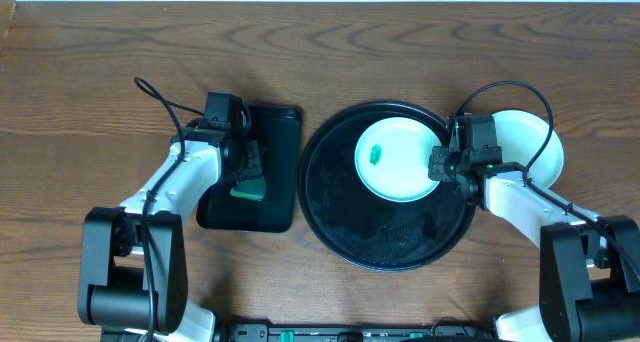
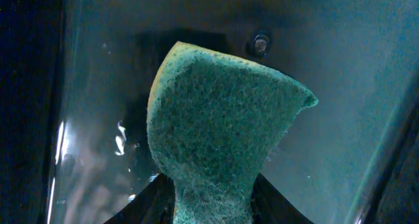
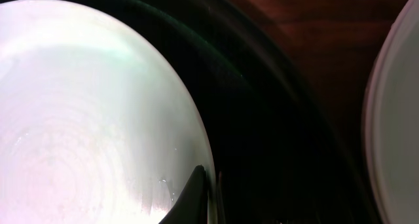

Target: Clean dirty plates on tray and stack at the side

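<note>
right jaws are closed on the right rim of the mint plate (image 1: 398, 160), a thin edge pinch only. left jaws have the sponge (image 2: 219, 145) between them, touching both sides; can't tell if that's a real clamp or loose. The sponge is over the rectangular tray (image 1: 280, 162), well apart from the plate. The plate lies on the round tray (image 1: 400, 237) with a green smear (image 1: 376, 152) on it, so not clean. A white plate (image 1: 530, 142) sits on the desk (image 1: 100, 82) just right of the tray.

Risks, my read:
- glossy plate slips or pivots out of that rim pinch
- plate gets stacked with the smear on
- sponge drops if the hold is loose

No readable labels or writing.
</note>
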Tool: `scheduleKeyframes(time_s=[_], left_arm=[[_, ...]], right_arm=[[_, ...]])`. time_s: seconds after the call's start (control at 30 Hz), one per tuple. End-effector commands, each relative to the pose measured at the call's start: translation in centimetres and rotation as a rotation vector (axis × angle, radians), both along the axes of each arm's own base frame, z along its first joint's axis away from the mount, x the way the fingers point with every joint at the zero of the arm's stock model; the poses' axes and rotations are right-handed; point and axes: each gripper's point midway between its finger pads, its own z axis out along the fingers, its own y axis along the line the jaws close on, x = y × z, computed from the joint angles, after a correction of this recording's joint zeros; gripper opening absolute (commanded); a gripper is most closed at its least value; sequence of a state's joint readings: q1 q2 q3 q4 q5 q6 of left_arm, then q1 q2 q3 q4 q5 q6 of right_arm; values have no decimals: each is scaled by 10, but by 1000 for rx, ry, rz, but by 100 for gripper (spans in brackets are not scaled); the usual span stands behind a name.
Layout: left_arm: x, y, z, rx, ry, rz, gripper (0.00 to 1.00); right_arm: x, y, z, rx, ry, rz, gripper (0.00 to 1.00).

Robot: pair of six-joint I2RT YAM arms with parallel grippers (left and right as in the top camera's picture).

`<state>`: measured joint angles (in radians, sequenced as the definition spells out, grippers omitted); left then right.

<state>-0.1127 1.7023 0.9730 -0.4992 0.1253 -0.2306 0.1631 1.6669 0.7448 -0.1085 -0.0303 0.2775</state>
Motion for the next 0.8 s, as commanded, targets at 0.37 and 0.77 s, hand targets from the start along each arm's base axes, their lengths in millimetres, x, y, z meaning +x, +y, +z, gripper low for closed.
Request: scheduleKeyframes(time_s=[0.37,0.77], left_arm=[[4,1,7,0,-8,-5,47],[17,10,37,55,-74,1,51]], right_arm=[[-5,-1,-5,4,22,5,2],[-5,-1,-5,4,22,5,2]])
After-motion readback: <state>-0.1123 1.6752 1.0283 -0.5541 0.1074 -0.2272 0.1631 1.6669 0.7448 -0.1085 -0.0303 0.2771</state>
